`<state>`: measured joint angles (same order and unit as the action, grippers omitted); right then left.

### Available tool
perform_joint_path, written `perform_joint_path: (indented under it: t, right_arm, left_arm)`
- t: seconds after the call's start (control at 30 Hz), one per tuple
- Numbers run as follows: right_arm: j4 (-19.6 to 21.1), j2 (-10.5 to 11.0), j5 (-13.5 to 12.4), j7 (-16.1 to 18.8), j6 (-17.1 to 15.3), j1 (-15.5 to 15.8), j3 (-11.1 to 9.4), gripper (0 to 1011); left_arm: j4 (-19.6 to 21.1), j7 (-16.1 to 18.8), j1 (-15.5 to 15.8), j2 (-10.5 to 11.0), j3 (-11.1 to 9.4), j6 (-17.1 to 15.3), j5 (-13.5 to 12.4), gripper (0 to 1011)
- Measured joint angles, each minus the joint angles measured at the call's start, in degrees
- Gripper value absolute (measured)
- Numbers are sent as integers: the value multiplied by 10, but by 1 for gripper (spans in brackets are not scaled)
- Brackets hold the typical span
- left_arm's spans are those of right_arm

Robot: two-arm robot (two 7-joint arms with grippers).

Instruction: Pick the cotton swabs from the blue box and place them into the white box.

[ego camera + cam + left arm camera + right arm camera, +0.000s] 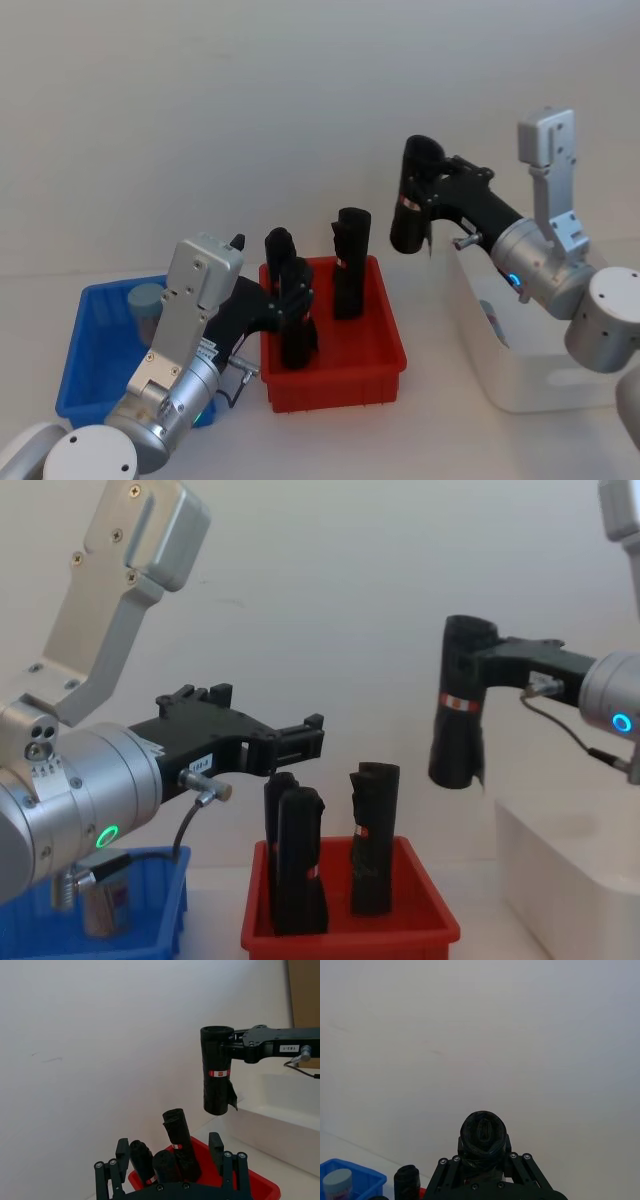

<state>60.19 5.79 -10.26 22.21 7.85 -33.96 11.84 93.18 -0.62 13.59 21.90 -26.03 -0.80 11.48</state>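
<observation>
1 black roll [412,196] pinched in right gripper [425,195]; left gripper [170,1160] jaws spread

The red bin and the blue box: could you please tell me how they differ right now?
The red bin holds three upright black rolls; the blue box holds a grey-lidded jar. The red bin stands at centre, the blue box on the robot's left under the left arm's wrist. Both are small open-topped plastic bins.

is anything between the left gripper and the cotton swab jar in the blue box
Nothing visible blocks it. The left gripper hangs open above the red bin, over the black rolls, while the cotton swab jar stands in the blue box beside it, partly hidden behind the left arm.
</observation>
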Motion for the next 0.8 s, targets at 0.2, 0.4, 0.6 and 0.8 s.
perform_joint_path:
  t: [0.2, 0.4, 0.6, 0.8]
  right_arm:
    - [61, 12, 1, -41, -26, 31, -7, 355]
    - [118, 26, 3, -85, -57, 62, -18, 355]
    - [164, 43, 4, -123, -91, 94, -31, 355]
    - [190, 54, 3, -143, -115, 116, -40, 355]
  left_arm:
    - [0, 0, 0, 0, 0, 0, 0, 1000]
    - [0, 0, 0, 0, 0, 0, 0, 1000]
    - [0, 0, 0, 0, 0, 0, 0, 1000]
    - [0, 0, 0, 0, 0, 0, 0, 1000]
